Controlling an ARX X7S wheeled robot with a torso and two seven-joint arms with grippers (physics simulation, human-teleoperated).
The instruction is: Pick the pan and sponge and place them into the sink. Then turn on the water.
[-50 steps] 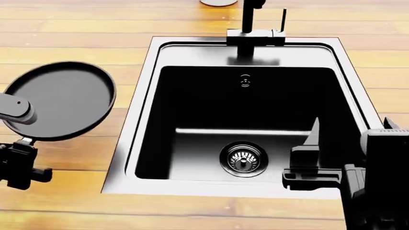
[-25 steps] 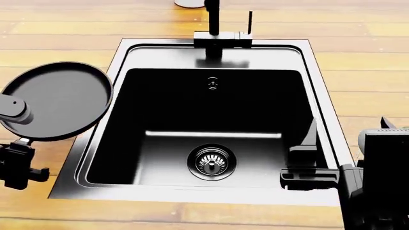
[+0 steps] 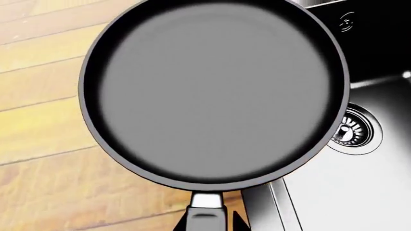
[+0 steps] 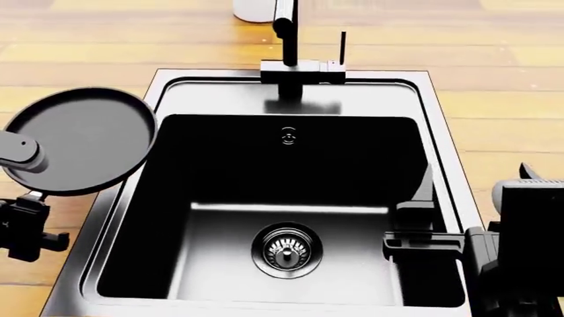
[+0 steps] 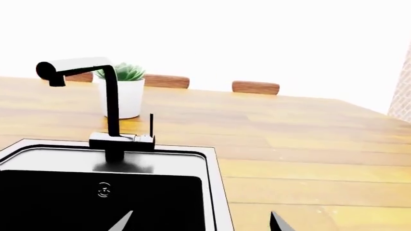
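Warm honey-toned wooden plank bench [image 4: 511, 86] with long board seams, small green plant in a white pot [image 5: 122, 91] standing on it, rounded brown chair backs [image 5: 255, 87] along its far edge, bright blank white backdrop beyond

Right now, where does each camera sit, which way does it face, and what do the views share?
Head view: high, looking down into the sink; left end effector holds the pan, right end effector hangs over the basin.
Left wrist view: above the pan, looking down; pan handle at the edge, drain beyond.
Right wrist view: low, facing across the counter at the faucet and potted plant; two fingertips show.
Shared: all three show the sink.
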